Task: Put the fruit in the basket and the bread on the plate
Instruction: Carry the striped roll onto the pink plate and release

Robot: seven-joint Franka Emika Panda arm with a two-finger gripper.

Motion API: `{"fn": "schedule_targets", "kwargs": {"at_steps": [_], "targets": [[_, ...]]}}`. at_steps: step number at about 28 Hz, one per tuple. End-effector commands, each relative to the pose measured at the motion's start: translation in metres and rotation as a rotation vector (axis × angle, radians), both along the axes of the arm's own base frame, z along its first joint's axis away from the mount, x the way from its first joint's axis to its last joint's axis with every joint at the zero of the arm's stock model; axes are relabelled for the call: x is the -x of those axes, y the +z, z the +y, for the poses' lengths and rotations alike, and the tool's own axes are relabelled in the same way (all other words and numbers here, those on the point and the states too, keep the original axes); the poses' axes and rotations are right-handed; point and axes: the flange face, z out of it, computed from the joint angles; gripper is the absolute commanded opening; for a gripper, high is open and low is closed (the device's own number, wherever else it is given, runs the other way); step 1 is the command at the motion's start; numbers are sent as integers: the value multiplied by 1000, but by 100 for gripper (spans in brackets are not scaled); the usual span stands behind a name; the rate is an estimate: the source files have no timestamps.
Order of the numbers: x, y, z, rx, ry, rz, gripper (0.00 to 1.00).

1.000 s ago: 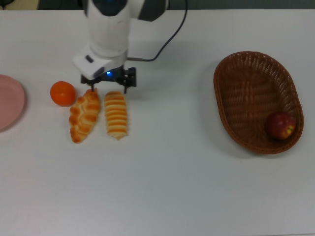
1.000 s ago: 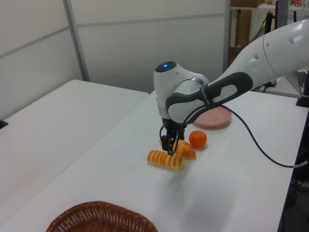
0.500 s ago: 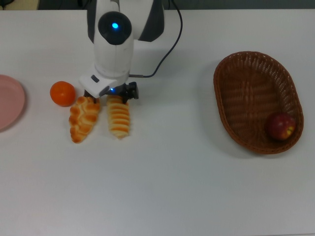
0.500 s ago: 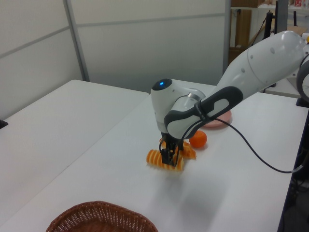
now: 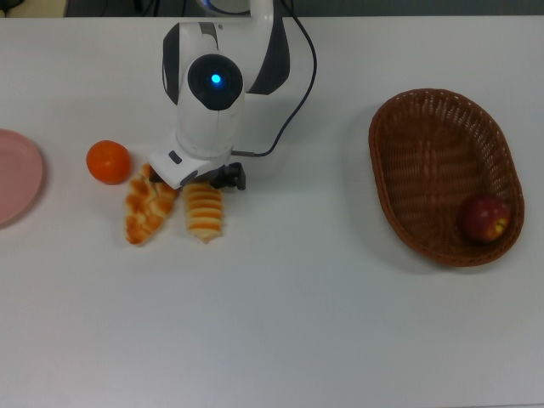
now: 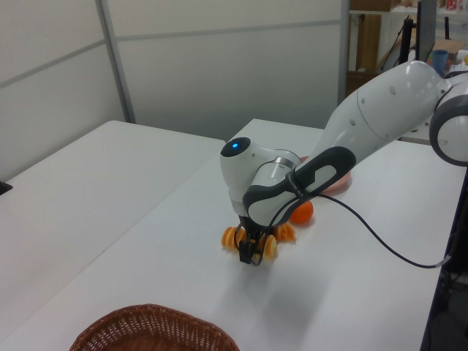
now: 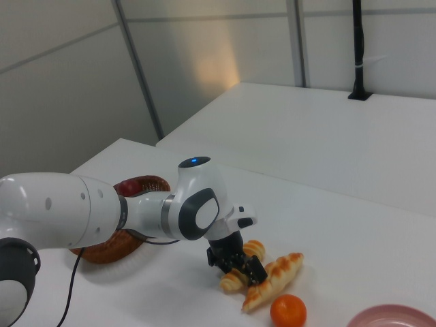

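The paler striped bread lies on the table with my gripper lowered over its far end, fingers open and straddling it. The braided bread lies just beside it on the top view's left, with the orange next to its far tip. The apple rests inside the wicker basket at the top view's right. Only an edge of the pink plate shows at the top view's left. In the left view the gripper sits across the striped bread.
The arm's white body and black cable hang over the table behind the loaves. The white table stretches between the loaves and the basket. In the right view the basket lies behind the arm.
The arm has leaned forward and the gripper has come down from behind the loaves onto the striped bread. The braided bread has shifted slightly.
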Motion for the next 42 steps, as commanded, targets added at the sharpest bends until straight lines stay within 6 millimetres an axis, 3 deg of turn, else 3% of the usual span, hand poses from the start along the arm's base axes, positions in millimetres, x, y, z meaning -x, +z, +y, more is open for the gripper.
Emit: {"fn": "schedule_targets", "kwargs": {"at_steps": [1, 3, 9, 16, 18, 22, 23, 27, 28, 31, 37, 42], "targets": [[-13, 2, -1, 5, -49, -56, 0], [-15, 11, -4, 0, -64, -70, 0], [-26, 73, -23, -94, -162, -159, 0], [-18, 124, -48, -138, -181, -157, 0], [-19, 143, -70, -165, -215, -164, 0], [-17, 164, -119, -177, -269, -164, 0], [-13, 170, -145, -178, -289, -163, 0], [-1, 170, -198, -192, -327, -165, 0], [6, 166, -221, -195, -340, -160, 0], [15, 155, -254, -196, -366, -150, 0], [11, 98, -288, -208, -413, -90, 0], [15, 87, -326, -203, -468, -127, 0]]}}
